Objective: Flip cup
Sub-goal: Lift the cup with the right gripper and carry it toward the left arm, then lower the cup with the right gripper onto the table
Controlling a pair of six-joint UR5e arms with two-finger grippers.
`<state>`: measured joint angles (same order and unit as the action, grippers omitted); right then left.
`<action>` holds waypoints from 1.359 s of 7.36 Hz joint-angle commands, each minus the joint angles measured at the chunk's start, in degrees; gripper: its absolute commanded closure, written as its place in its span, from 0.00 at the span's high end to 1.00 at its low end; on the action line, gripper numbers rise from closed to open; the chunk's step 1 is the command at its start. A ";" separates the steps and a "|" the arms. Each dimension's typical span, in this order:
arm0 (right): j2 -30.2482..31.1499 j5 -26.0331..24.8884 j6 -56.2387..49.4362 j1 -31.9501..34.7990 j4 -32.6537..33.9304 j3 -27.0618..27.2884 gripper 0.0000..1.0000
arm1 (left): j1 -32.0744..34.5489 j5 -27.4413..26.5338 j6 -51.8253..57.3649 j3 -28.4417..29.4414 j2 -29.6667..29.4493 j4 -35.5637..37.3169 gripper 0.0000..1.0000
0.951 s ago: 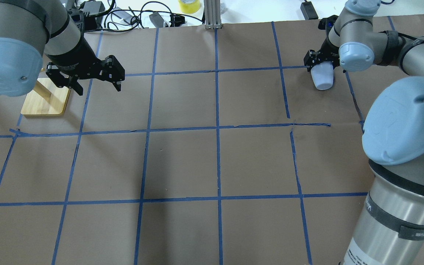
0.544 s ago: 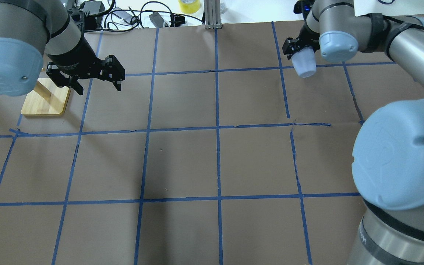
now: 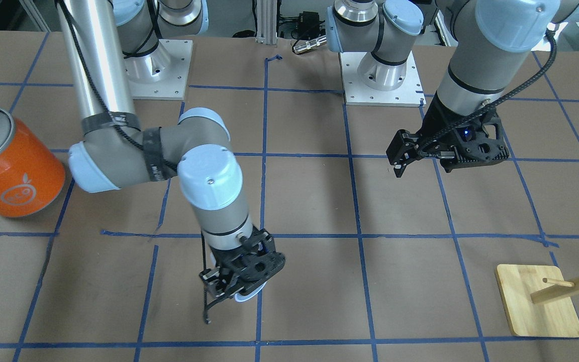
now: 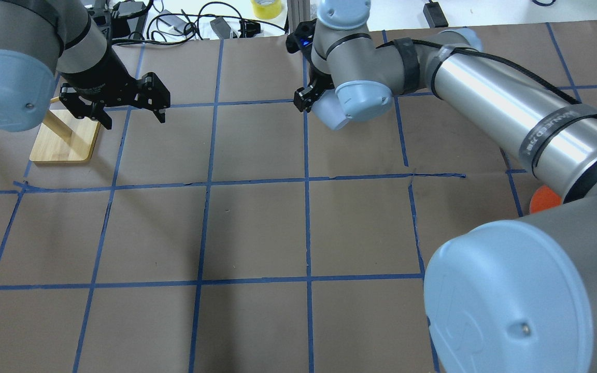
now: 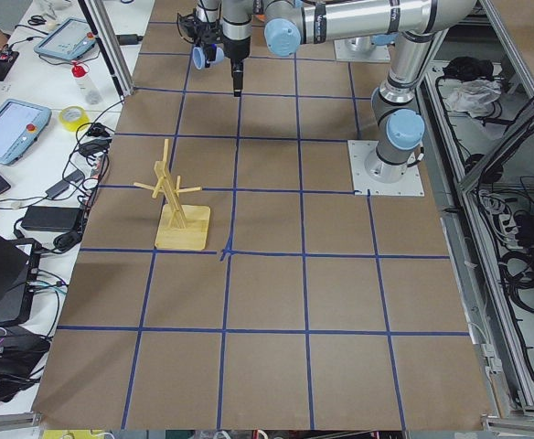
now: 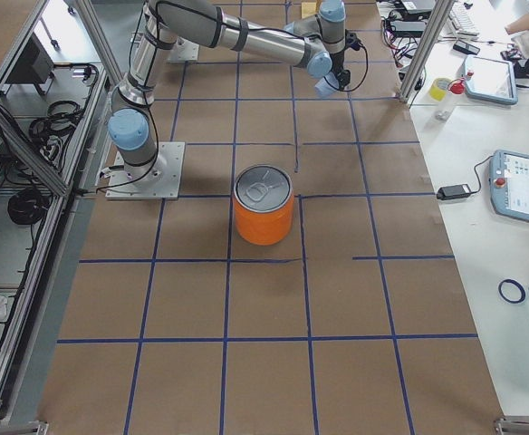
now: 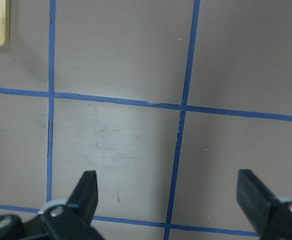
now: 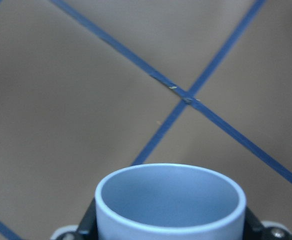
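My right gripper (image 4: 313,103) is shut on the small pale blue-white cup (image 4: 328,116) and holds it above the table near the far centre grid line. In the front view the gripper (image 3: 236,284) hides most of the cup; only its pale rim (image 3: 250,294) shows. In the right wrist view the cup's round rim (image 8: 170,172) and bluish inside fill the bottom, between the jaws. The cup also shows in the left side view (image 5: 198,58). My left gripper (image 4: 135,119) is open and empty above the far left of the table; both its fingers show wide apart in the left wrist view (image 7: 168,192).
A big orange can (image 3: 10,166) with a silver lid stands on my right side of the table, also in the right side view (image 6: 264,206). A wooden peg rack (image 4: 65,140) stands beside my left gripper. Cables and a tape roll (image 4: 266,8) lie beyond the far edge.
My right arm has swung left along the far side of the table with the cup in its grip, from the far right square to the centre line. My left gripper has barely moved.
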<state>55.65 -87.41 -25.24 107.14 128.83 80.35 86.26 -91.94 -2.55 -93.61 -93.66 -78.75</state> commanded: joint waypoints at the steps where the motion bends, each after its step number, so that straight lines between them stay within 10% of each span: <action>1: 0.15 0.31 -15.81 5.61 0.45 3.56 0.10 | -1.35 0.00 1.93 0.27 0.06 0.00 1.00; 6: -1.69 7.16 -39.01 5.54 10.30 7.54 0.13 | -1.36 0.00 1.94 0.27 0.06 0.00 1.00; 9: -3.88 6.90 -39.09 5.45 10.48 7.45 0.56 | -1.36 0.00 1.94 0.18 0.06 0.08 1.00; 10: -3.71 6.64 -38.92 5.45 11.26 7.45 0.84 | -1.27 0.00 1.94 0.18 0.06 0.08 1.00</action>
<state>52.24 -80.54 -64.33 112.60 139.45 87.83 84.91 -91.93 -0.62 -93.41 -93.60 -78.67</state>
